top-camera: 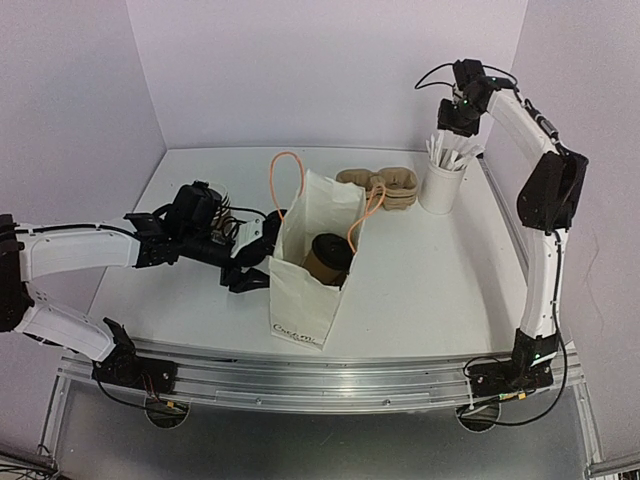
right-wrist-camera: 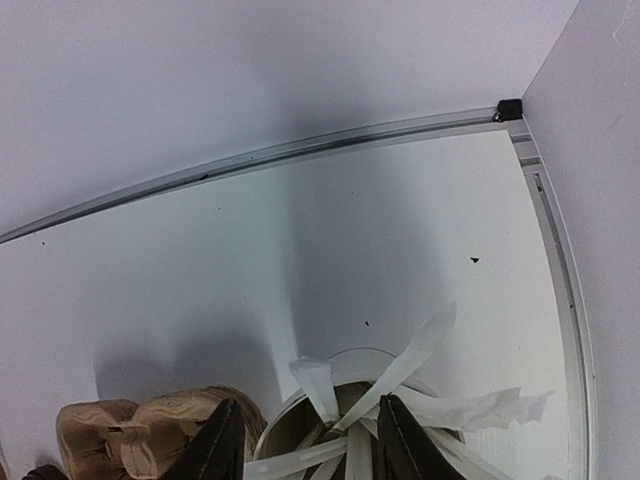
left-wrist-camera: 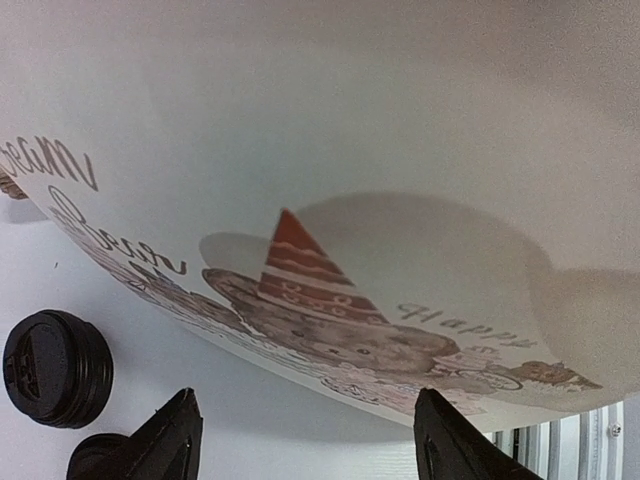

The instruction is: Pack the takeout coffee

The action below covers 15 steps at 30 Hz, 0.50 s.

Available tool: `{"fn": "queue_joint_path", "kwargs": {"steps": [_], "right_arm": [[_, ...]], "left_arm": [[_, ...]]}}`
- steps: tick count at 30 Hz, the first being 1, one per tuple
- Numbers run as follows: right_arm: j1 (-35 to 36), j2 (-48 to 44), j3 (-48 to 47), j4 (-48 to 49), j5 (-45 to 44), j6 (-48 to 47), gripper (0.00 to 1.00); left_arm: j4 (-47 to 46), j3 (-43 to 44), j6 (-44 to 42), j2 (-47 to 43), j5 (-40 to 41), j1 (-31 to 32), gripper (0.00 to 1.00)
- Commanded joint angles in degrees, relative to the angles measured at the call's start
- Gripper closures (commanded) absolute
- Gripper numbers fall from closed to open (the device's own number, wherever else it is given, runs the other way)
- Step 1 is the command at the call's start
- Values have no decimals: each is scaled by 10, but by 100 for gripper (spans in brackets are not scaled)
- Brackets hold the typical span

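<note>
The takeout coffee [top-camera: 329,256], a brown cup with a black lid, stands upright inside the open white paper bag [top-camera: 305,290] in the middle of the table. My left gripper [top-camera: 250,271] sits low at the bag's left side, open and holding nothing. In the left wrist view the left gripper [left-wrist-camera: 305,400] faces the printed wall of the bag [left-wrist-camera: 400,150], a short way off. My right gripper [top-camera: 453,127] hangs over a white tub of paper-wrapped straws [top-camera: 445,150]. In the right wrist view the right gripper [right-wrist-camera: 308,402] has its jaws apart with straws [right-wrist-camera: 420,350] between them; whether they pinch is unclear.
The white tub [top-camera: 441,190] stands at the back right, and brown pulp cup carriers [top-camera: 385,186] lie left of it. Orange handles [top-camera: 286,165] rise from the bag. Loose black lids [left-wrist-camera: 58,367] lie on the table left of my left fingers. A raised rail runs along the table's right edge [right-wrist-camera: 560,260].
</note>
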State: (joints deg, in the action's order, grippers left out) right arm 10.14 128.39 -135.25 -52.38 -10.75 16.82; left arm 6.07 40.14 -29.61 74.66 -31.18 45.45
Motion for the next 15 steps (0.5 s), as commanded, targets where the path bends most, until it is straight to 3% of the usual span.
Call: {"fn": "queue_joint_path", "kwargs": {"steps": [1,10,15], "right_arm": [[-5,36,-31,23,-15,-11,59],[-5,57,-24,60,-14,-29,71],[-5,42,-6,64,-11,-36,98]], "left_arm": [[4,-10,32,-35,28,2,27],[15,-6,41,-43,37,2,26],[13,-5,43,-45,40,1,26]]}}
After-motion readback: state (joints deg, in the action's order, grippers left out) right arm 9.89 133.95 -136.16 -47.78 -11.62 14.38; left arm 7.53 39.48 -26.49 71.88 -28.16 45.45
